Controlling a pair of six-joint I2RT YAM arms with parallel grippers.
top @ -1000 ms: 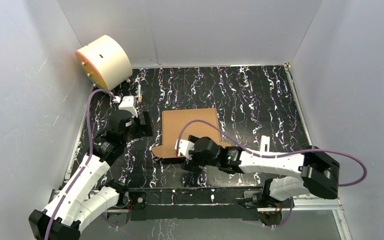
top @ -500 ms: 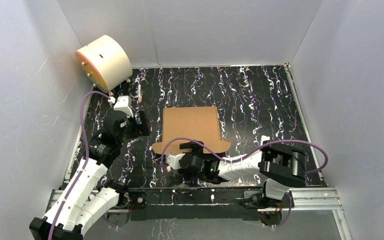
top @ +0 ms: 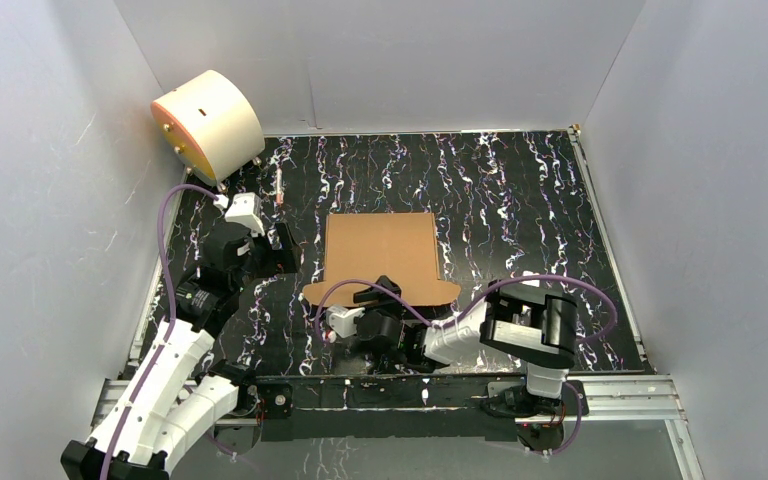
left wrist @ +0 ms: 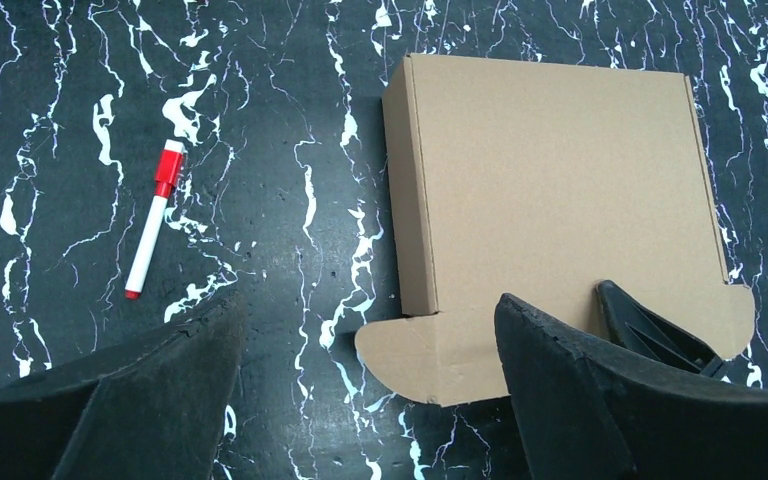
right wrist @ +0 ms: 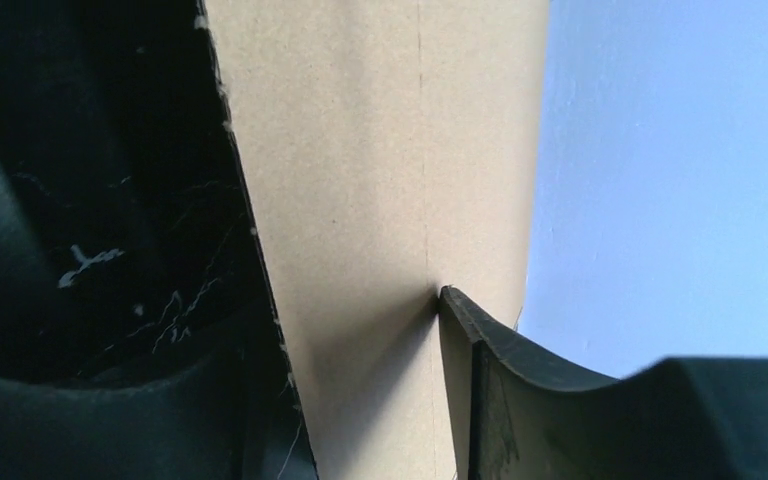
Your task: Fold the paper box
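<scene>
Box (top: 380,255) lies flat mid-worktop (top: 520,200). Right hand (top: 378,305) straddles its near flap, one fingertip on cardboard; cannot tell if it pinches yet. Left hand (top: 282,250) is spread beside the left edge. Best to grip near the crease and hinge upward slowly.

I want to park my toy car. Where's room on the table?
Bare table lies right of the paper box, toward the right wall, and behind it toward the back wall. Crowded: the right gripper at its near flap; left gripper, marker, drum on the left.
</scene>
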